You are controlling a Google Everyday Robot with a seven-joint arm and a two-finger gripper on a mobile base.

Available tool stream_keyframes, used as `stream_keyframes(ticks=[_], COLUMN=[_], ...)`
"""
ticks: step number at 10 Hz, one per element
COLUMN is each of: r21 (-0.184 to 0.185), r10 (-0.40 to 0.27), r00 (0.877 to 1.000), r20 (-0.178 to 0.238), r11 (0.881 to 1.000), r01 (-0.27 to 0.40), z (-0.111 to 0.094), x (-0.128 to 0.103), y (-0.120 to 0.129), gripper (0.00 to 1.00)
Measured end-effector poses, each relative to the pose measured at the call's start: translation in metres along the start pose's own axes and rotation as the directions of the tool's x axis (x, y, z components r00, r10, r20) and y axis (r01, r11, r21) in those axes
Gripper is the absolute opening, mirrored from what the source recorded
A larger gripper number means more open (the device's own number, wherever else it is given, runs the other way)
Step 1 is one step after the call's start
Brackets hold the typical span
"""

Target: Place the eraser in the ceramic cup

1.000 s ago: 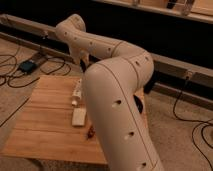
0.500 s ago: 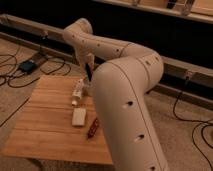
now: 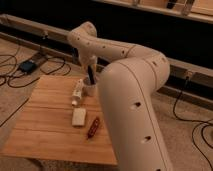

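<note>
Here, in the camera view, the gripper [image 3: 91, 64] hangs over the ceramic cup [image 3: 90, 89] at the desk's [image 3: 45, 125] twelve-o'clock edge; whether its fingers grip the eraser [image 3: 90, 76] standing in the cup cannot be told.

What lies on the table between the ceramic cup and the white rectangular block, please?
In the camera view, a small white bottle-like item lies between the ceramic cup and block; the gripper is above the cup.

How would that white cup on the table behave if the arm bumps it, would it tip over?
The ceramic cup looks small and narrow, so a sideways knock could probably tip or slide it. The eraser stands taller than its rim, likely adding leverage. The tool sits directly above, so contact seems plausible.
</note>
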Motion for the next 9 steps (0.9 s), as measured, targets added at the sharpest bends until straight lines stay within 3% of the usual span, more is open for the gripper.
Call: stream_keyframes(ticks=[5,6,9], r21=[-0.01,-0.005,-0.006], r10=[-0.001,-0.002,-0.007], r00=[1.0,1.0,1.0], r20=[0.002,-0.005,-0.01], r11=[1.0,1.0,1.0], r01=[0.001,0.002,0.007], z=[0.0011,0.0013,0.0013], x=[-0.0005,0.0011,0.0019], y=[0.0054,0.0054,0.0085], gripper=[0.75,0.8,0.8])
